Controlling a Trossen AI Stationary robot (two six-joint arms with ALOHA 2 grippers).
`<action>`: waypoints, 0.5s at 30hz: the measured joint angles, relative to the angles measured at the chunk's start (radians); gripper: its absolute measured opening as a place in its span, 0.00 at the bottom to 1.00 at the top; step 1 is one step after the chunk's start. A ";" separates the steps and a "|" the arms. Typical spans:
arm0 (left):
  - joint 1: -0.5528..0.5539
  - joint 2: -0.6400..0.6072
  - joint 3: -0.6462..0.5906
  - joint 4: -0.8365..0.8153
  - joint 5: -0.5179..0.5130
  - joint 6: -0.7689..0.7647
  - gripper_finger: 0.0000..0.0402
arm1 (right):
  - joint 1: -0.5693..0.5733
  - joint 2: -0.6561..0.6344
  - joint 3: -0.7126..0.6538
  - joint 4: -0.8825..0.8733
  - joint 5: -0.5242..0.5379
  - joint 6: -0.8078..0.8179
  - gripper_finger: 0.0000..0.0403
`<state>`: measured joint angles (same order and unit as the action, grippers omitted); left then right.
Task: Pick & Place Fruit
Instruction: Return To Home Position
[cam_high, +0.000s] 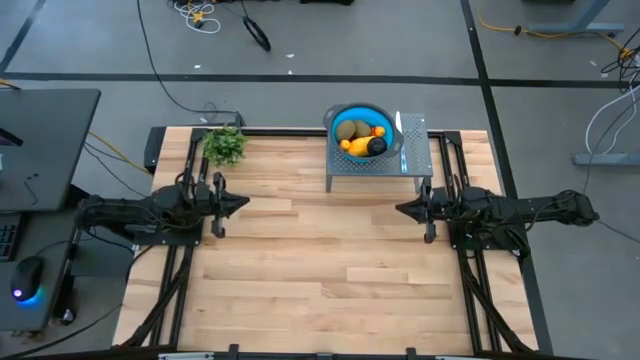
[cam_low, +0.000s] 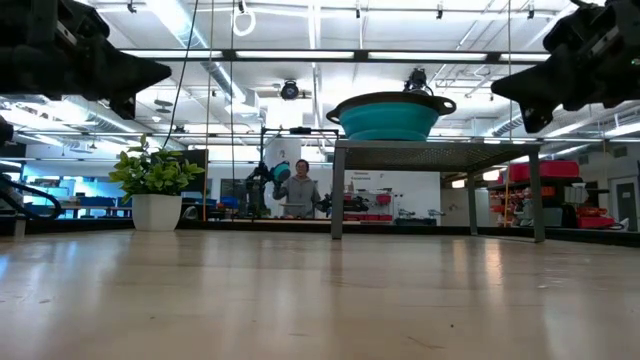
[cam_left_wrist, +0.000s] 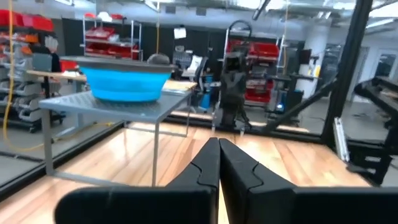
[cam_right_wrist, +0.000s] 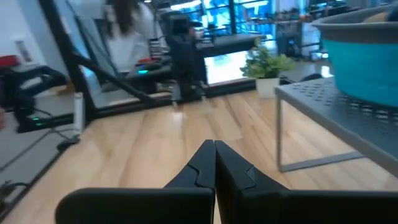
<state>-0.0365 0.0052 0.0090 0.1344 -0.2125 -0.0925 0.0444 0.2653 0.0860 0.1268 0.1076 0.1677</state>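
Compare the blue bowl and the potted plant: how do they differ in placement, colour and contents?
The blue bowl sits raised on the grey shelf; the potted plant stands directly on the table. The bowl holds fruit; the plant's white pot holds green leaves. Both stand at the table's far edge. The left gripper and right gripper, both shut, are clear of them.

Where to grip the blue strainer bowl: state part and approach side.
Grip the blue strainer bowl by its rim on the plant side, from above: the rim flares past the wall, fruit fills the middle, the knife lies at the other side.
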 joint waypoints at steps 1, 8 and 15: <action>0.000 0.003 0.000 -0.005 -0.004 -0.001 0.01 | 0.000 0.000 0.000 0.002 -0.009 0.000 0.00; 0.000 -0.003 -0.001 -0.010 -0.011 0.004 0.04 | 0.000 -0.005 0.000 0.044 -0.016 -0.018 0.00; 0.000 -0.001 -0.001 -0.011 -0.012 0.003 0.02 | 0.000 -0.006 0.000 0.062 -0.059 -0.073 0.00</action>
<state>-0.0364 0.0040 0.0079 0.1238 -0.2241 -0.0895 0.0447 0.2596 0.0860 0.1883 0.0488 0.0951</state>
